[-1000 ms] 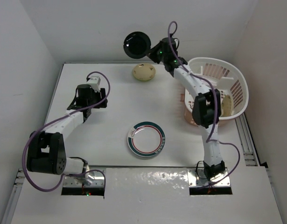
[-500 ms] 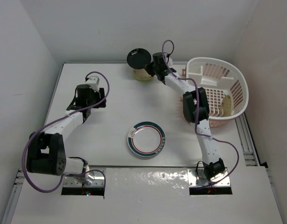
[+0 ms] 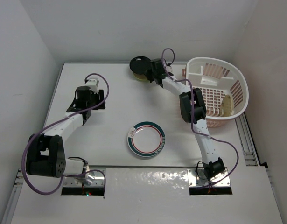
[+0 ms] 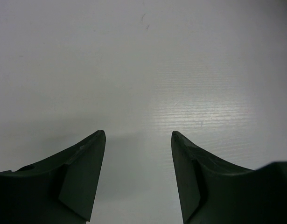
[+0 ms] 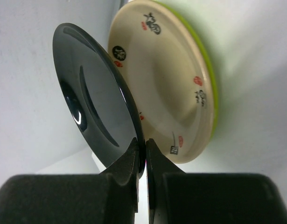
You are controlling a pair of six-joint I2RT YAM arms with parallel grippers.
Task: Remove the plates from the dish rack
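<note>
Black left gripper point(image 4: 137, 135) sat partly open with nothing in it, over the bare white worktop point(image 3: 110, 121) toward the left edge. A dark glossy plate point(image 5: 94, 107) stood tilted on edge at the far edge, its rim pinched tight in the right gripper point(image 5: 141, 142). It was right beside a cream, lime-backed plate point(image 5: 166, 84); contact unclear. A green-red rimmed plate point(image 3: 146, 139) lay flat mid-worktop. The dish rack point(image 3: 213, 60) stood at the right edge with a tan plate point(image 3: 226, 105) upright inside.

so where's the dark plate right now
The dark plate is far-centre in the top view, pinched in the right hand over the cream plate, left of the dish rack.
</note>
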